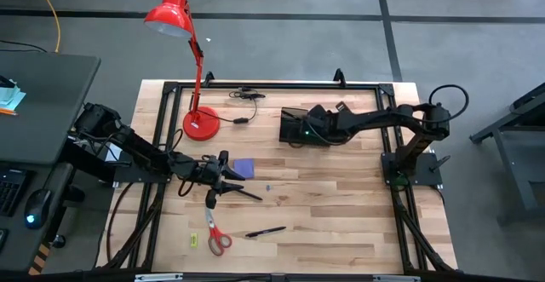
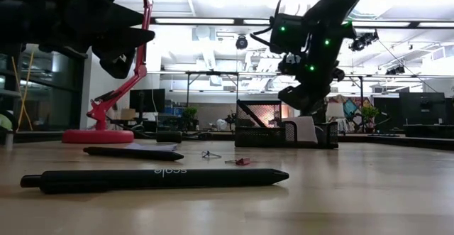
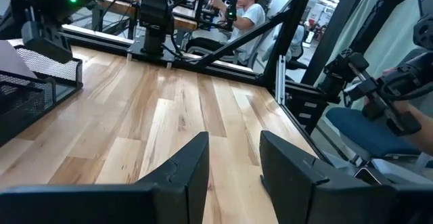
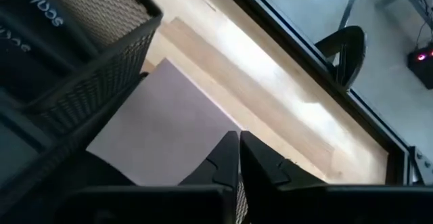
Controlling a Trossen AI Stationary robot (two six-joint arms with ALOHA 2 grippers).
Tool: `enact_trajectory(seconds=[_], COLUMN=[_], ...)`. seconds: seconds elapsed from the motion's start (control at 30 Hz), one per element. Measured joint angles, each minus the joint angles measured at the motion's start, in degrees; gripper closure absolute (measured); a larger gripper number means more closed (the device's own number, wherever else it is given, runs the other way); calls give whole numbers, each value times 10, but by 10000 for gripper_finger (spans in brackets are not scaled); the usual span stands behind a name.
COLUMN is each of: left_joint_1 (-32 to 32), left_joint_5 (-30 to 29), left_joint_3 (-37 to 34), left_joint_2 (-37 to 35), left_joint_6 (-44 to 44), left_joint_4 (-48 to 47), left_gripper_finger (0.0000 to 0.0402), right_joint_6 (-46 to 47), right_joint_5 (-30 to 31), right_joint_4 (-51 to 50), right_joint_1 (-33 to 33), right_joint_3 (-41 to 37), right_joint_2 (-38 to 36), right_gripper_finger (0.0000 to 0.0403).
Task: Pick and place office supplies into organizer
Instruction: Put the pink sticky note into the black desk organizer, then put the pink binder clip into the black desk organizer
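From the overhead view, working left to right. My left gripper [image 1: 223,175] hangs at about 8 o'clock from table centre, fingers [image 3: 196,166] parted a little with bare wood between them, holding nothing. The purple note pad [image 1: 243,168] lies just at its 1 o'clock. At its 6 o'clock are the red-handled scissors [image 1: 215,234], with a yellow-green piece [image 1: 193,240] beside them at 9 o'clock and a black pen [image 1: 266,231] at their 3 o'clock.

My right gripper [image 1: 300,131] sits over the organizer [image 1: 287,114] at 12 o'clock on the table. Its wrist camera shows the jaws pressed together on nothing, with the pink note pad [image 4: 162,132] lying in a mesh compartment right under the tips. I judge that pad as delivered.

Step in hand, as I read it: clear the right arm. I would lift straight up before swinging away, so the tips do not snag the mesh wall or drag the pad out. The left arm can then take the purple pad by an edge.
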Motion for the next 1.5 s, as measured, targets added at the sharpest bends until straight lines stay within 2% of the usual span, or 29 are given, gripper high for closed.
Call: enact_trajectory(seconds=[0.1,0.43,0.6,0.77,0.9,1.07,1.27,1.5], left_joint_1=[0,0,0,0,0,0,0,0], left_joint_5=[0,-15,-16,-16,-16,-16,-15,-15], left_joint_3=[0,0,0,0,0,0,0,0], left_joint_2=[0,0,0,0,0,0,0,0], left_joint_6=[0,0,0,0,0,0,-2,-2], left_joint_4=[-1,-12,-12,-13,-20,-29,-29,-29], left_gripper_finger=[284,284,284,284,284,284,284,284], right_joint_6=[-12,-50,-49,-36,7,55,112,136], right_joint_5=[-16,-180,-184,-169,-168,-163,-147,-119], right_joint_4=[9,29,24,24,7,7,50,99], right_joint_1=[-10,-65,-65,-38,6,101,228,348], right_joint_3=[0,0,0,0,0,0,0,0], right_joint_2=[0,0,-7,-28,-50,-80,-90,-88], right_gripper_finger=[400,399,401,401,402,402,401,399])
